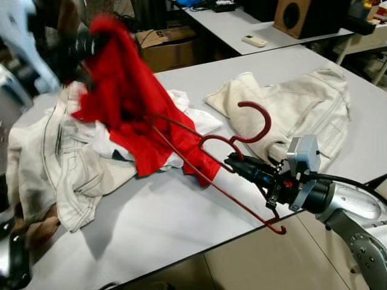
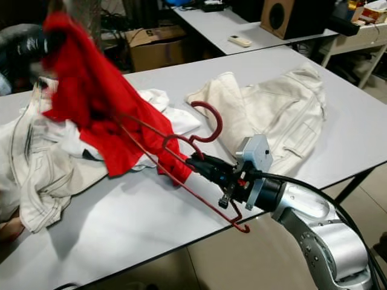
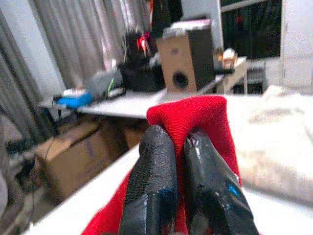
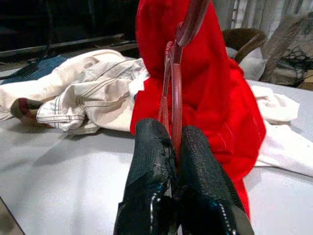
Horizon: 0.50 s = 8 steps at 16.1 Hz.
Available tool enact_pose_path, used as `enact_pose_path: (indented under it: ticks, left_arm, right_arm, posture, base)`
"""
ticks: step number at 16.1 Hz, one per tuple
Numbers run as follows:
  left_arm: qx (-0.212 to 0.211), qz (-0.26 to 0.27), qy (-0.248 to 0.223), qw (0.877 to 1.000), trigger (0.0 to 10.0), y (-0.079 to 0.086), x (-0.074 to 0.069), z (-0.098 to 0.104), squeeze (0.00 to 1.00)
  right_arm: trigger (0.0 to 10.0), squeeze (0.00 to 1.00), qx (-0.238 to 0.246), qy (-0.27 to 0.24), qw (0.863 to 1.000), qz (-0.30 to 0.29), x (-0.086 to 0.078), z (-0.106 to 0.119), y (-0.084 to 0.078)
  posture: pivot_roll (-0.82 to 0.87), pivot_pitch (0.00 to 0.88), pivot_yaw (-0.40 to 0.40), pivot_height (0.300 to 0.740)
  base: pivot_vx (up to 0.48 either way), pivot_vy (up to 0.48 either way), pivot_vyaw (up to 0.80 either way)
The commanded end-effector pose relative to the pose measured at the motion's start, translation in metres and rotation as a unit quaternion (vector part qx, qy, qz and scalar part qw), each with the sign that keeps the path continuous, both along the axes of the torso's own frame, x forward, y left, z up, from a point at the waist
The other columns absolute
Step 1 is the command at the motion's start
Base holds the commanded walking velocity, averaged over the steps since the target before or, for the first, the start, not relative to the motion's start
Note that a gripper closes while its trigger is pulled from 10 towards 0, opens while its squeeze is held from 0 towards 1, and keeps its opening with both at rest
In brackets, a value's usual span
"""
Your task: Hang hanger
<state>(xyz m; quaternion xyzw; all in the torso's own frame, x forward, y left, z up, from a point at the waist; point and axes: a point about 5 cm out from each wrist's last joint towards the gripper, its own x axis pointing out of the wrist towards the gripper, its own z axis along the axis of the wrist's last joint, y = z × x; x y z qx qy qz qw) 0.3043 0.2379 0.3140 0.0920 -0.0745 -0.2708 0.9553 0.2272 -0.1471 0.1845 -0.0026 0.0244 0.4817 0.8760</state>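
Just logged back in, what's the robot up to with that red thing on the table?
The right gripper is shut on a dark red wire hanger, just below its hook. The left gripper is shut on a bright red cloth garment, held up over the grey table. The hanger's far end reaches into the garment. Cream jackets and other pale clothes lie spread on the table around them.

My head cams look fwd and down over the grey table (image 1: 181, 223), both eyes sharing the red garment (image 2: 91, 103) and hanger (image 1: 242, 142), while each wrist cam peers close along its own fingers.
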Motion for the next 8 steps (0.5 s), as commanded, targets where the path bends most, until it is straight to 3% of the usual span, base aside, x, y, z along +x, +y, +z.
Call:
enact_pose_path:
  ticks: [1, 7, 8]
  left_arm:
    - [-0.002, -0.019, 0.000, 1.000, 0.0, -0.005, -0.005, 0.006, 0.00]
    - [0.032, -0.083, 0.031, 0.996, 0.0, -0.025, -0.013, -0.002, 0.00]
    - [0.050, -0.068, 0.041, 0.996, 0.0, -0.021, -0.013, -0.007, 0.00]
  right_arm:
    - [10.0, 0.00, -0.006, 0.002, 1.000, 0.001, 0.003, 0.001, 0.003]
    - [10.0, 0.00, -0.001, 0.004, 1.000, -0.010, 0.020, -0.001, 0.011]
    - [10.0, 0.00, -0.008, -0.003, 0.998, -0.060, 0.032, 0.000, 0.006]
  posture:
    - [-0.03, 0.000, 0.059, 0.740]
    - [-0.03, 0.000, 0.051, 0.740]
    - [-0.03, 0.000, 0.046, 0.740]
  base:
    - [0.000, 0.000, 0.00]
    - [0.000, 0.000, 0.00]
    - [0.000, 0.000, 0.00]
